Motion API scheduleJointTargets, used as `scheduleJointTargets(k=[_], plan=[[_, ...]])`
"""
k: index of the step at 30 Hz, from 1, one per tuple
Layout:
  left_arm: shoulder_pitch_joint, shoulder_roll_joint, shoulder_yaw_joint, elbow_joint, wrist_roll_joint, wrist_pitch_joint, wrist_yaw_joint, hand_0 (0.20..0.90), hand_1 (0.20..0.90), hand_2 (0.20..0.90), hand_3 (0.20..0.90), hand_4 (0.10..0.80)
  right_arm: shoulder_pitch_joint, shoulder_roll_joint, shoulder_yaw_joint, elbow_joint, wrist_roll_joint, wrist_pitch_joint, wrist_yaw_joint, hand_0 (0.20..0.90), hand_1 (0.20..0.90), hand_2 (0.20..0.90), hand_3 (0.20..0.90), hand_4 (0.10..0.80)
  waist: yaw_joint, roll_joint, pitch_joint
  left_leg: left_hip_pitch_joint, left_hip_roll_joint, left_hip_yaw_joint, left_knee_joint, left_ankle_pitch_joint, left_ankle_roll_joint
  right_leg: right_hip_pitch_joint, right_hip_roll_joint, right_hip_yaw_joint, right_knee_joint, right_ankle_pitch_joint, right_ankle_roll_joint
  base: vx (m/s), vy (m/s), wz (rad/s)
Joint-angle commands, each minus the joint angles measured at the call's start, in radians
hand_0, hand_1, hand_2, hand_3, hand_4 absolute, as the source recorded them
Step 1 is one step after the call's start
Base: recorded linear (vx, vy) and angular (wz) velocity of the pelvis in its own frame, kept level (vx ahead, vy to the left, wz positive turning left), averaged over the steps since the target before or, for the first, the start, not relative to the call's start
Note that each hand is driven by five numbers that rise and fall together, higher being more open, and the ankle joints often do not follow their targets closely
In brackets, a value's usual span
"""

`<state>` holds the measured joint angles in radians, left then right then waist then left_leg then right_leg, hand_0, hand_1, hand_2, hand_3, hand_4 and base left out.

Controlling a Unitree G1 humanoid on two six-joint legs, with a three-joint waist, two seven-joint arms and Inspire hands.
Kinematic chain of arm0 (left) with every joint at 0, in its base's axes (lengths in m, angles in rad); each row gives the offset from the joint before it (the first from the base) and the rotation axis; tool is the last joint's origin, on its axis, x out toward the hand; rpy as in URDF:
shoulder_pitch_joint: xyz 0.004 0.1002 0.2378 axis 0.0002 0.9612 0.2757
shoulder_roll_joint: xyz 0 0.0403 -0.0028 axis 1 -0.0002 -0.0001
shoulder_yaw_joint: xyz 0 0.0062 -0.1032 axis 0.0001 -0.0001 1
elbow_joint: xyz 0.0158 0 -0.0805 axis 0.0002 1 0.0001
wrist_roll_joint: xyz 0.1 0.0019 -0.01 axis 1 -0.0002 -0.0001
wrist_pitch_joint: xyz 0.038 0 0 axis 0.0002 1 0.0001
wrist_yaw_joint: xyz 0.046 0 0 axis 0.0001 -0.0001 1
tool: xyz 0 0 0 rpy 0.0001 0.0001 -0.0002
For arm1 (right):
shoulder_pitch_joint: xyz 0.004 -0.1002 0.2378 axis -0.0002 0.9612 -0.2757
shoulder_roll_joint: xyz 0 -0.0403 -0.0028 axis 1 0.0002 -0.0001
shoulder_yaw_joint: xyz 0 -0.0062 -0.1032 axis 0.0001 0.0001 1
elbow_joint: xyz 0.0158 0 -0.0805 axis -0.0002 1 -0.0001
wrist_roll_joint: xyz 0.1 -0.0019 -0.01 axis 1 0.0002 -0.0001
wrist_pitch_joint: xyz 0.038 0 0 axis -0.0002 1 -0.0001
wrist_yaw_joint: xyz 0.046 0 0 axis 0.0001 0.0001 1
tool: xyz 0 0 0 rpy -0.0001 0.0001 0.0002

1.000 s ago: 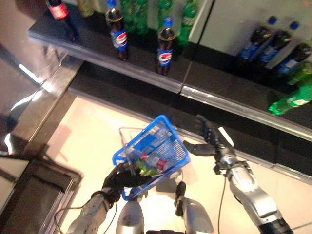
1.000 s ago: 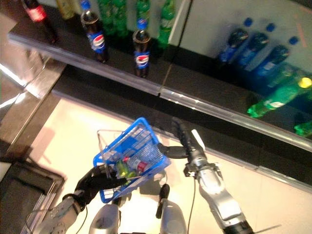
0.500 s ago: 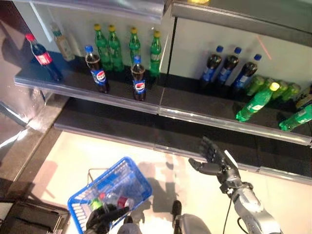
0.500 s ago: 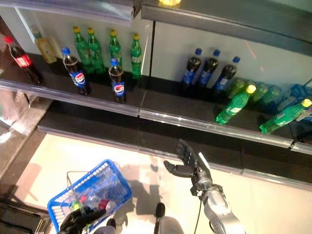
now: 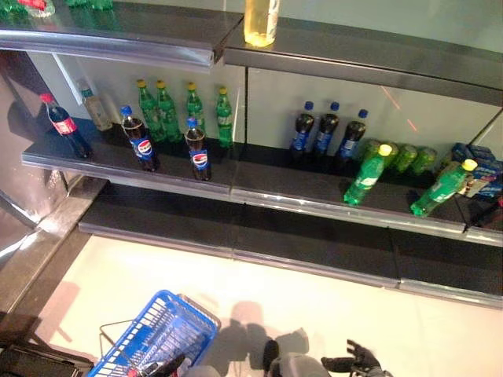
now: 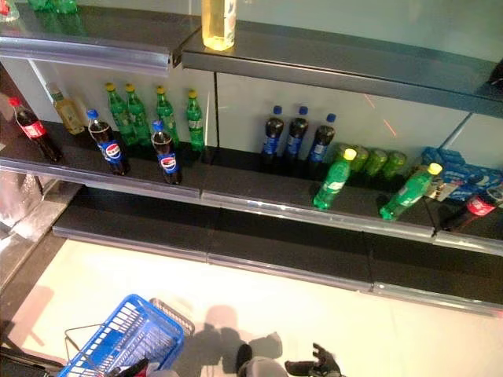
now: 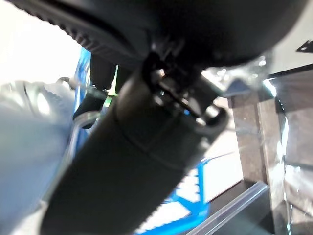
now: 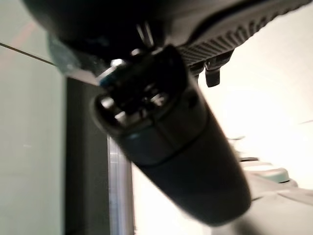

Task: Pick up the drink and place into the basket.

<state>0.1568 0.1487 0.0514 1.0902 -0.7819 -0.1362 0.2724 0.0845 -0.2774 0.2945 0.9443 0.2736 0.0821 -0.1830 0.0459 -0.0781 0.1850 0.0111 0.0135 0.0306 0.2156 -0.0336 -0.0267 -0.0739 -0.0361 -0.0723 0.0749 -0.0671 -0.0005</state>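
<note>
The blue wire basket (image 5: 157, 338) hangs low at the left, with drinks in it just showing at the view's edge. My left hand (image 5: 170, 364) peeks out at its near rim; in the left wrist view its thumb (image 7: 142, 147) lies beside the basket's metal handle (image 7: 80, 120). With fingers spread, my right hand (image 5: 357, 364) shows empty at the bottom edge, far below the shelf. On the middle shelf (image 5: 236, 188) stand two blue-capped cola bottles (image 5: 196, 149), a red-capped cola (image 5: 61, 126) and several green bottles (image 5: 189, 110).
Three dark blue-capped bottles (image 5: 326, 127) stand right of the shelf divider. Two green bottles (image 5: 365, 177) lean further right, beside blue packs (image 5: 475, 157). A yellow bottle (image 5: 261, 20) stands on the top shelf. A dark counter edge (image 5: 31, 267) runs along the left.
The camera has tilted up, so the shelves fill the view and both hands and the basket have slid to the bottom edge. The right hand stays open, the basket stays held.
</note>
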Motion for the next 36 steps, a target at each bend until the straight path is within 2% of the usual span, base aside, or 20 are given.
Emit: scheduleJointTargets(k=[1,4,7,8,11,12,13,14,15,16,17,18,22,24,26,27,29,32,34,36], plan=[[0.003,0.041,0.012,-0.090,-0.008,-0.159,-0.018,0.300,0.300,0.300,0.200,0.100,-0.010,-0.005,-0.005,0.027,-0.067,-0.046,0.009,0.900,0.900,0.900,0.900,0.800,-0.010,0.062,0.007,-0.082,-0.117,0.018,0.013,-0.020,0.022,0.153,0.065,0.003,0.023,-0.003,0.023,0.265,-0.061,-0.47],[0.005,0.041,0.010,-0.067,-0.038,-0.171,-0.015,0.300,0.300,0.300,0.200,0.100,-0.008,0.008,-0.005,0.065,-0.088,-0.042,0.016,0.900,0.900,0.900,0.900,0.800,0.016,0.086,0.013,-0.160,-0.171,0.021,-0.068,0.055,0.003,0.187,0.109,0.028,0.021,-0.021,0.025,0.271,-0.067,-0.41],[0.018,0.038,0.018,-0.049,-0.045,-0.184,-0.021,0.300,0.300,0.300,0.200,0.100,-0.012,0.016,0.000,0.080,-0.100,-0.040,0.022,0.900,0.900,0.900,0.900,0.800,0.048,0.098,0.016,-0.242,-0.185,0.007,-0.060,0.134,-0.009,0.214,0.147,0.053,0.048,-0.059,0.009,0.315,-0.100,-0.55],[0.020,0.038,0.023,-0.044,-0.046,-0.184,-0.022,0.300,0.300,0.300,0.200,0.100,-0.016,0.017,0.003,0.086,-0.107,-0.041,0.023,0.900,0.900,0.900,0.900,0.800,0.052,0.097,0.015,-0.245,-0.189,-0.001,-0.051,0.128,-0.004,0.213,0.152,0.059,0.062,-0.070,0.007,0.341,-0.088,0.05],[0.008,0.045,0.063,0.003,-0.060,-0.183,-0.011,0.300,0.300,0.300,0.200,0.100,-0.043,0.052,0.017,0.146,-0.096,-0.041,0.027,0.900,0.900,0.900,0.900,0.800,0.059,0.061,-0.004,-0.203,-0.206,-0.014,0.009,0.001,0.065,0.209,0.156,0.078,0.199,-0.100,0.022,0.483,-0.106,-0.44],[0.001,0.055,0.068,0.017,-0.080,-0.181,-0.014,0.300,0.300,0.300,0.200,0.100,-0.048,0.064,0.014,0.167,-0.082,-0.044,0.019,0.900,0.900,0.900,0.900,0.800,0.058,0.038,-0.016,-0.171,-0.209,-0.010,0.011,-0.032,0.091,0.207,0.149,0.070,0.309,-0.036,0.060,0.353,-0.064,-0.58],[-0.001,0.057,0.070,0.020,-0.084,-0.181,-0.020,0.300,0.300,0.300,0.200,0.100,-0.049,0.066,0.013,0.171,-0.076,-0.047,0.017,0.900,0.900,0.900,0.900,0.800,0.058,0.034,-0.021,-0.166,-0.209,-0.010,0.007,-0.035,0.095,0.202,0.149,0.070,0.327,-0.013,0.071,0.398,-0.078,-0.58],[-0.010,0.065,0.069,0.022,-0.086,-0.183,-0.030,0.300,0.300,0.300,0.200,0.100,-0.052,0.072,0.011,0.175,-0.069,-0.053,0.015,0.900,0.900,0.900,0.900,0.800,0.056,0.025,-0.026,-0.133,-0.201,-0.009,-0.009,-0.045,0.106,0.172,0.159,0.056,0.487,0.106,0.131,0.391,-0.096,-0.70],[-0.019,0.071,0.058,0.016,-0.089,-0.191,-0.043,0.300,0.300,0.300,0.200,0.100,-0.055,0.077,0.017,0.170,-0.069,-0.070,0.013,0.900,0.900,0.900,0.900,0.800,0.049,0.028,-0.025,-0.078,-0.180,-0.014,-0.032,-0.054,0.111,0.102,0.152,0.025,0.655,0.184,0.179,0.415,-0.103,-0.76],[-0.023,0.073,0.049,0.008,-0.093,-0.193,-0.045,0.300,0.300,0.300,0.200,0.100,-0.058,0.077,0.021,0.164,-0.063,-0.074,0.016,0.900,0.900,0.900,0.900,0.800,0.046,0.037,-0.028,-0.061,-0.163,-0.016,-0.041,-0.056,0.111,0.060,0.142,0.007,0.703,0.198,0.186,0.375,-0.094,-0.60],[-0.028,0.074,0.036,-0.008,-0.103,-0.198,-0.042,0.300,0.300,0.300,0.200,0.100,-0.065,0.076,0.028,0.153,-0.053,-0.072,0.021,0.900,0.900,0.900,0.900,0.800,0.039,0.040,-0.026,-0.033,-0.151,-0.019,-0.048,-0.064,0.114,0.007,0.102,-0.017,0.744,0.180,0.181,0.292,-0.071,-0.33],[-0.043,0.076,0.017,-0.028,-0.121,-0.201,-0.037,0.300,0.300,0.300,0.200,0.100,-0.074,0.073,0.041,0.139,-0.048,-0.065,0.017,0.900,0.900,0.900,0.900,0.800,0.030,0.055,-0.029,-0.018,-0.132,-0.022,-0.051,-0.067,0.113,-0.040,0.047,-0.041,0.709,0.136,0.151,0.284,-0.093,-0.23],[-0.087,0.093,-0.022,-0.108,-0.126,-0.184,-0.028,0.300,0.300,0.300,0.200,0.100,-0.082,0.069,0.061,0.096,-0.028,-0.079,-0.010,0.900,0.900,0.900,0.900,0.800,0.009,0.072,-0.013,0.022,-0.111,-0.028,-0.072,-0.089,0.096,-0.092,-0.108,-0.064,0.308,0.135,0.120,0.243,-0.230,-0.06],[-0.090,0.089,-0.019,-0.124,-0.106,-0.177,-0.021,0.300,0.300,0.300,0.200,0.100,-0.077,0.071,0.061,0.080,-0.028,-0.070,-0.022,0.900,0.900,0.900,0.900,0.800,-0.001,0.073,-0.003,0.047,-0.103,-0.038,-0.079,-0.107,0.076,-0.070,-0.170,-0.042,0.076,0.205,0.135,0.276,-0.343,0.04],[-0.090,0.094,-0.019,-0.116,-0.104,-0.175,-0.020,0.300,0.300,0.300,0.200,0.100,-0.078,0.074,0.062,0.085,-0.040,-0.071,-0.021,0.900,0.900,0.900,0.900,0.800,-0.009,0.073,0.000,0.068,-0.087,-0.044,-0.091,-0.119,0.065,-0.079,-0.201,-0.010,0.009,0.264,0.156,0.216,-0.289,0.06],[-0.088,0.098,-0.022,-0.114,-0.109,-0.173,-0.012,0.300,0.300,0.300,0.200,0.100,-0.080,0.076,0.067,0.082,-0.053,-0.057,-0.009,0.900,0.900,0.900,0.900,0.800,-0.014,0.074,0.003,0.084,-0.069,-0.049,-0.104,-0.122,0.058,-0.086,-0.209,0.012,-0.002,0.285,0.167,0.223,-0.440,0.08],[-0.083,0.105,-0.014,-0.110,-0.091,-0.157,-0.005,0.300,0.300,0.300,0.200,0.100,-0.083,0.069,0.095,0.068,-0.127,-0.070,0.018,0.900,0.900,0.900,0.900,0.800,-0.008,0.070,-0.010,0.096,0.000,-0.063,-0.124,-0.109,0.024,-0.043,-0.186,-0.007,0.024,0.180,0.174,0.266,-0.614,0.23],[-0.079,0.095,-0.012,-0.074,-0.066,-0.159,0.011,0.300,0.300,0.300,0.200,0.100,-0.096,0.056,0.095,0.070,-0.071,-0.052,0.026,0.900,0.900,0.900,0.900,0.800,-0.001,0.049,-0.025,0.095,0.050,-0.085,-0.102,-0.097,-0.015,-0.005,-0.141,-0.019,0.038,0.117,0.146,0.214,-0.486,0.36],[-0.068,0.076,0.024,-0.025,-0.076,-0.171,0.020,0.300,0.300,0.300,0.200,0.100,-0.104,0.040,0.086,0.078,-0.067,-0.039,0.052,0.900,0.900,0.900,0.900,0.800,0.000,0.020,-0.034,0.095,0.109,-0.065,-0.051,-0.080,-0.036,0.009,-0.111,-0.034,0.056,0.085,0.107,0.256,-0.554,0.15],[-0.042,0.053,0.056,0.014,-0.119,-0.203,-0.015,0.300,0.300,0.300,0.200,0.100,-0.100,0.016,0.091,0.072,-0.106,-0.047,0.093,0.900,0.900,0.900,0.900,0.800,0.007,-0.009,-0.034,0.035,0.159,-0.056,0.114,0.032,-0.033,0.039,-0.073,-0.040,0.046,0.070,0.067,0.296,-0.619,-0.07]])
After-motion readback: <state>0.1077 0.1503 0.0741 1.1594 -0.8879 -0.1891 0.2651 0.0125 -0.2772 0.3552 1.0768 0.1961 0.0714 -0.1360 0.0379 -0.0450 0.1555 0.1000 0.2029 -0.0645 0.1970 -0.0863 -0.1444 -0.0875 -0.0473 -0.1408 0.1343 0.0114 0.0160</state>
